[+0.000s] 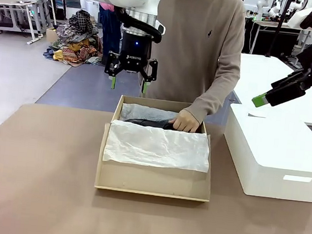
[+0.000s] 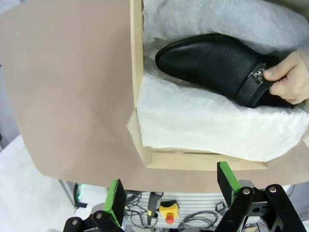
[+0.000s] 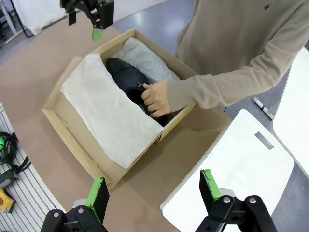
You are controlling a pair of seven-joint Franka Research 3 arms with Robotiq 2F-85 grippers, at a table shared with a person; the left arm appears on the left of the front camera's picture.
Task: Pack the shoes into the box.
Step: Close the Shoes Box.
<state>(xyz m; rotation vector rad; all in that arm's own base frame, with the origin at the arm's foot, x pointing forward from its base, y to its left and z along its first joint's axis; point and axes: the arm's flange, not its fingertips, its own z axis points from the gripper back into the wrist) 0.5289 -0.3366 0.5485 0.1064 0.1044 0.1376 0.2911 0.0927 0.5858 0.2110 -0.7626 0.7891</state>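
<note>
- Our left pincer (image 1: 129,85) hangs in the air with its two green-padded fingers spread wide apart. It holds nothing.
- Just below and beyond its fingertips sits the tan cardboard box (image 2: 137,72), open at the top and lined with white tissue paper (image 2: 212,125).
- Farther out from this pincer, inside the box, lies one glossy black shoe (image 2: 212,63). Its pointed toe is close to a side wall of the box.
- At the shoe's other end we see a person's hand (image 2: 289,77) gripping it, fingers touching the small silver buckle (image 2: 256,75).
- A folded sheet of the tissue covers the part of the box beside the shoe.
- Our right pincer (image 3: 153,182) is raised, its fingers likewise wide apart and empty. It is well apart from the tan box.
- Directly beneath and ahead of it lies a larger white box (image 3: 231,174). The tan box stands beyond that, off toward one finger's side.
- Both boxes rest on the brown bench (image 1: 26,181), near each other but not touching.
</note>
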